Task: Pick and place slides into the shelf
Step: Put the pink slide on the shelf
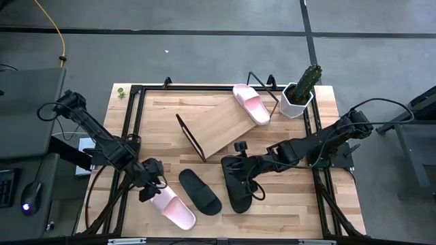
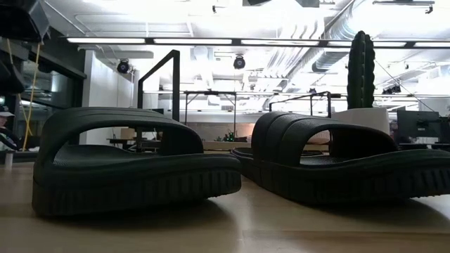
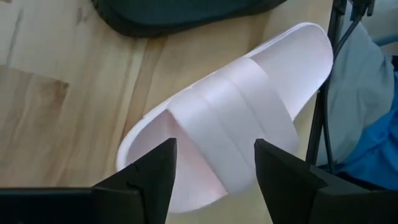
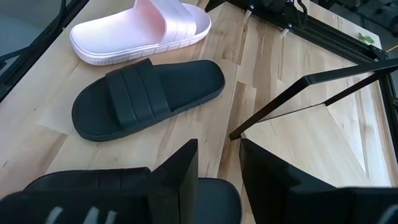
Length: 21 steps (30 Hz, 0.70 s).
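Four slides are out, and only one pink slide sits on the shelf, up at its one o'clock corner. The other pink slide lies on the table at seven o'clock, with a black slide just beside it, toward three o'clock.

The left gripper hangs right over the pink slide's strap, fingers half open with nothing in them. If it comes down crooked, one finger could poke the strap and push the slide away. It could even slide off the near edge, which is close by.

The right gripper is over the second black slide near six o'clock. Its fingers sit close together well above the slide, with nothing in them. If it takes a weak hold, the slide could drop on the way up. It could also bump the shelf's black wire frame, which stands close.
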### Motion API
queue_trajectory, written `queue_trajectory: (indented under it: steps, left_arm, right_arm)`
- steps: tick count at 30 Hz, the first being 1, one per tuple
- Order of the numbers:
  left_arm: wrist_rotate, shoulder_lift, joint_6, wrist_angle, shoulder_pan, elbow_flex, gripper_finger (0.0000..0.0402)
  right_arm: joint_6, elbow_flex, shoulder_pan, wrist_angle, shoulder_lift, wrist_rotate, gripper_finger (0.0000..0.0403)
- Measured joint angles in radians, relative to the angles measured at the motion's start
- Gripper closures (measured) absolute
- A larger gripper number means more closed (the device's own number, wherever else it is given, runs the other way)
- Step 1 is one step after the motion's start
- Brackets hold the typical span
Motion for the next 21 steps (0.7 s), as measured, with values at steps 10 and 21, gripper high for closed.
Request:
queue_trajectory:
  steps: [10, 21]
  left_arm:
    - [-0.001, 0.046, -0.002, 0.017, 0.000, -0.003, 0.0201]
    - [0.063, 0.042, -0.106, 0.395, 0.000, -0.243, 0.0201]
  right_arm:
    - [0.003, 0.000, 0.000, 0.001, 0.000, -0.003, 0.0295]
    - [0.004, 0.000, 0.000, 0.003, 0.000, -0.007, 0.0295]
